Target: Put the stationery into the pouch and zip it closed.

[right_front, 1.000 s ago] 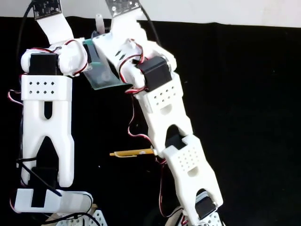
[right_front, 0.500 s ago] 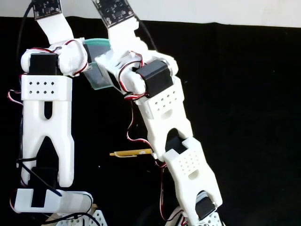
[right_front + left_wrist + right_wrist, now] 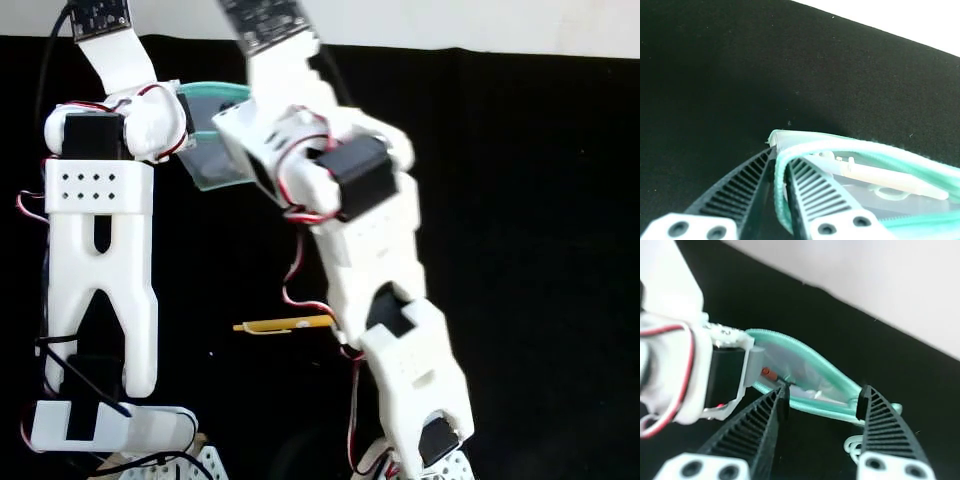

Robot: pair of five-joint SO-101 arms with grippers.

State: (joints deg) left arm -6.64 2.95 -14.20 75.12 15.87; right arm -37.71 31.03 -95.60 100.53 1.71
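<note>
One pouch [image 3: 218,168], edge pinched in left claw [image 3: 776,156], right claw [image 3: 825,391] spread nearby

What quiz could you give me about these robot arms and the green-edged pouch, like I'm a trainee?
1. True or false: the left end effector is shut on the edge of the pouch.
2. Which thing lies on the black table, outside the pouch? A: a yellow pen. B: red scissors. C: a blue ruler.
3. Fill in the gap: the right end effector, close to the pouch's zip, is ____ (open or shut).

Key: 1 true; 2 A; 3 open.
</note>
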